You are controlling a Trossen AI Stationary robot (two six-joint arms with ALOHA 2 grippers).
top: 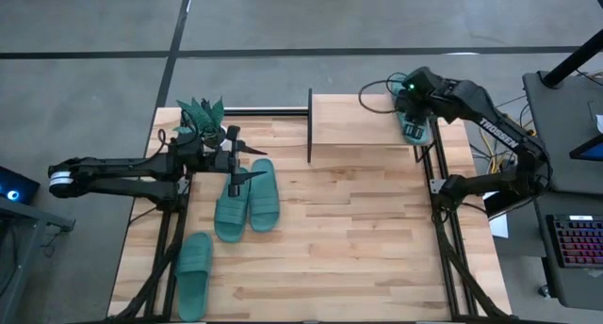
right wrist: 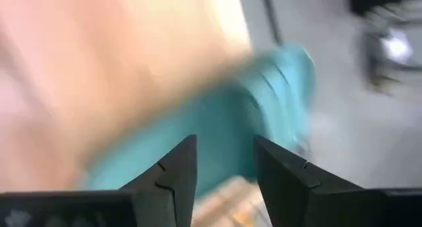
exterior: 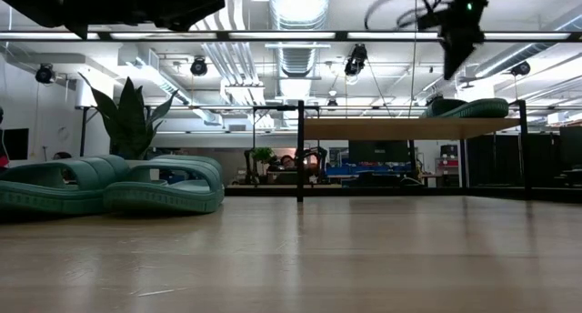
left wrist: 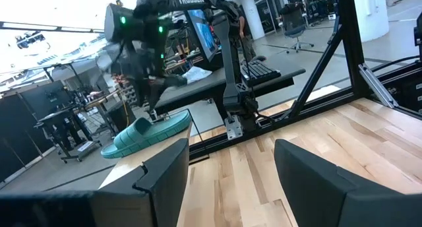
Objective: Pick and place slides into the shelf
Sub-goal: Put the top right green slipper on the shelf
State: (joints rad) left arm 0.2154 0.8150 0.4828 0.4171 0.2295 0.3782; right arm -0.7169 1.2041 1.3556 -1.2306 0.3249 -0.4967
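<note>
Two teal slides lie side by side on their soles at the table's left, and a third slide lies nearer the front edge. The fourth slide rests sole down on the right end of the shelf's top board. My right gripper is open, just above that slide; the low view shows a gap between them. My left gripper is open, held level over the far ends of the pair of slides.
A spiky green plant stands at the table's far left corner, right behind my left gripper. The shelf's black post rises at mid-table. Bare wood spreads across the middle and right of the table.
</note>
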